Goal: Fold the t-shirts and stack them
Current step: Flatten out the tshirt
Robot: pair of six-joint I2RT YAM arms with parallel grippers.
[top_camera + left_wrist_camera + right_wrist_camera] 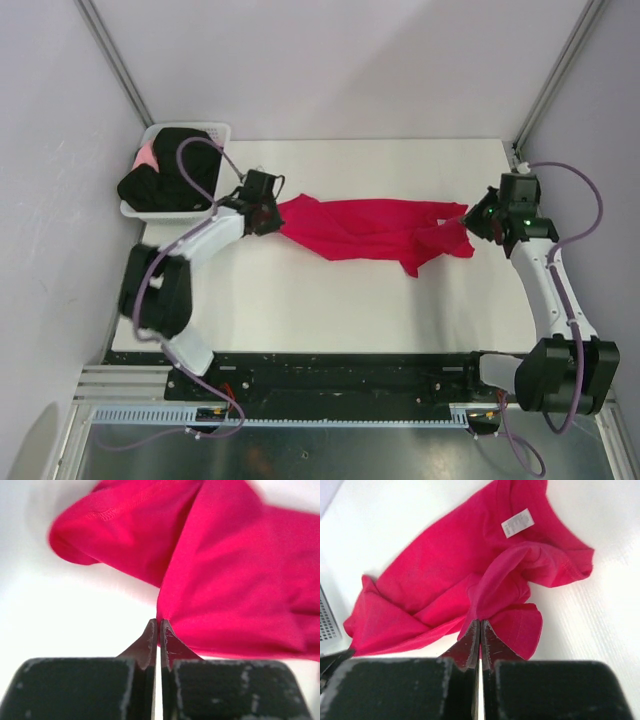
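Observation:
A crimson red t-shirt [370, 228] lies stretched across the middle of the white table, bunched into folds. My left gripper [272, 215] is shut on its left end; in the left wrist view the closed fingertips [159, 625] pinch the red cloth [235, 580]. My right gripper [472, 218] is shut on the shirt's right end, where the cloth [485, 580] rises into the closed tips [479, 625]. A white neck label [517, 523] shows near the collar. Black t-shirts [165, 175] are heaped in the basket at the far left.
A white plastic basket [215, 132] stands at the table's far left corner, close behind the left arm; something pink [147, 156] shows at its left rim. Grey walls close in both sides. Bare white table [340, 300] lies in front of the shirt.

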